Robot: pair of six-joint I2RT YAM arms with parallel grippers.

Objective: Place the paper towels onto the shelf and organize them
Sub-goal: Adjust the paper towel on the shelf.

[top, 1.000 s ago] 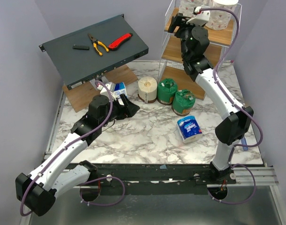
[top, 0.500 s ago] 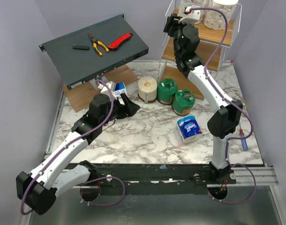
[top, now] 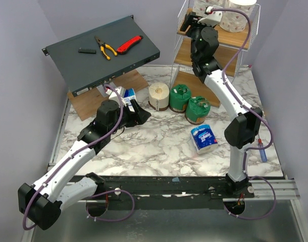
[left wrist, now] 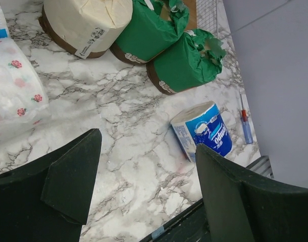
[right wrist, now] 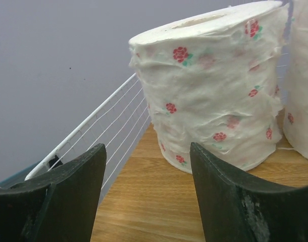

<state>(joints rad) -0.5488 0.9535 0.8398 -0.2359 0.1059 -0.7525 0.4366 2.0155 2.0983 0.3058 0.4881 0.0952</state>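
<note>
Two white pink-print rolls (top: 235, 15) stand on the top board of the white wire shelf (top: 236, 39). My right gripper (top: 189, 22) is open and empty at that board's left front, just short of the nearer roll (right wrist: 214, 85); the board (right wrist: 159, 201) lies between its fingers. My left gripper (top: 139, 115) is open and empty, well above the table. A third pink-print roll (left wrist: 12, 91) lies beside it. The cream roll (top: 158, 96), two green-wrapped rolls (top: 180, 97) (top: 197, 109) and a blue-and-white pack (top: 203, 138) rest on the table. Another blue-and-white pack (top: 129, 97) sits behind the left gripper.
A slanted dark grey box (top: 78, 63) at back left carries pliers (top: 104, 48), a red knife (top: 129, 44) and a small black piece. A flat wooden board (top: 91, 101) lies under it. A small pen-like tool (top: 260, 151) lies near the table's right edge.
My right gripper has swung slightly left and then back right at the top shelf's front, staying open. The left arm has barely moved.
</note>
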